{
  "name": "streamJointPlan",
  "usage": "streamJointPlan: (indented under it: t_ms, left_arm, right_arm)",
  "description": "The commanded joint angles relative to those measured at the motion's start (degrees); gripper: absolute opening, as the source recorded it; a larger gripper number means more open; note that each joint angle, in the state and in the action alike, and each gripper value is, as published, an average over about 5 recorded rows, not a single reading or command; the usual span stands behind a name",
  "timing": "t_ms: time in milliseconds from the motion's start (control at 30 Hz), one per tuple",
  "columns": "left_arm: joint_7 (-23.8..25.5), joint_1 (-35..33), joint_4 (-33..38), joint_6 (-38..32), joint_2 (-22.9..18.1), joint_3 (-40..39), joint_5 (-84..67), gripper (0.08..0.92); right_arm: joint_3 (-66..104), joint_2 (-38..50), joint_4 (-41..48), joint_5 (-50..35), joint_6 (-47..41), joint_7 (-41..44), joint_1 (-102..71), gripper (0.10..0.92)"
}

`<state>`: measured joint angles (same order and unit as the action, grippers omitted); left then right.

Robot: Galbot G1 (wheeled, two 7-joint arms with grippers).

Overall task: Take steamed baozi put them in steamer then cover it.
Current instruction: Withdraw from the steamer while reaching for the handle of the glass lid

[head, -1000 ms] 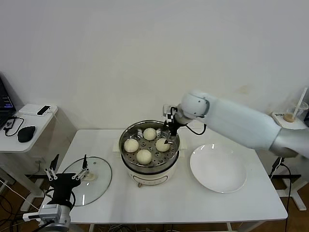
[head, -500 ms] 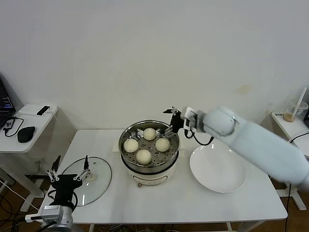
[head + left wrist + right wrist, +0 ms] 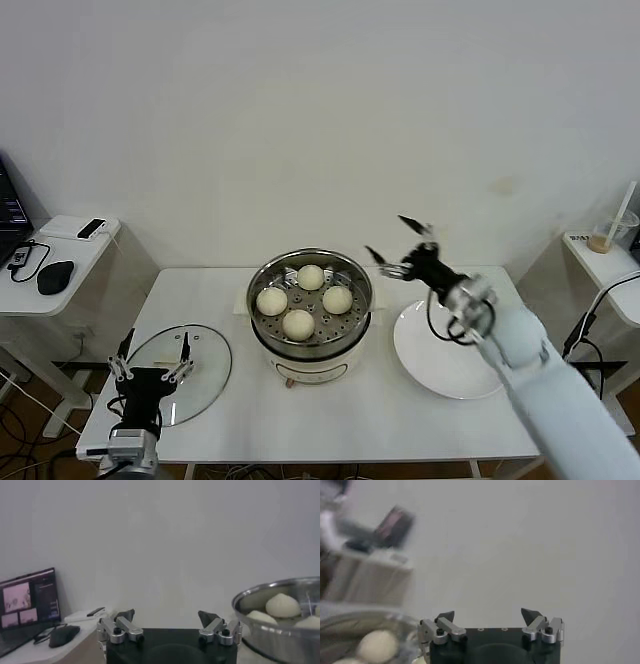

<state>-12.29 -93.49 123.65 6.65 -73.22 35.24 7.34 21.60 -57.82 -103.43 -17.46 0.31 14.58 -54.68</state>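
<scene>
steamer (image 3: 310, 330) – shiny steel | cover (image 3: 182, 372) – clear glass (metal rim) | steamed baozi (image 3: 298, 323) – smooth, matt

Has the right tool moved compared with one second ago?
Yes. The right tool was over the steamer by a baozi; now it is open, raised and clear of the steamer's rim, toward the plate.

Head camera overhead; both wrist cameras well above the table.
</scene>
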Motion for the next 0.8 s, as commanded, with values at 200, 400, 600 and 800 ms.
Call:
streamJointPlan:
  t_ms: [200,400,600,800]
  left_arm:
    - [1.0,-1.1,-19.7,-8.2,7.9,1.1,52.3,0.823]
    - [0.2,-0.9,-24.2,-8.3,10.5,1.0,60.6,0.823]
    - [-0.2,2.8,-28.8,-8.1,11.1,0.3,62.9,0.823]
    - [0.0,8.8,-32.7,-7.8,11.7,-1.8,62.9,0.823]
  right_arm:
    - [31.9,-18.3,-3.7,5.8,7.6,-1.9,-29.4,0.823]
    - [32.8,-19.9,-4.6,6.2,7.4,-2.1,-31.6,0.823]
    - [33.2,-20.9,-6.0,6.6,7.8,-2.2,-33.9,0.823]
    - [33.7,-21.4,-8.2,6.1,7.9,-2.3,-36.5,0.823]
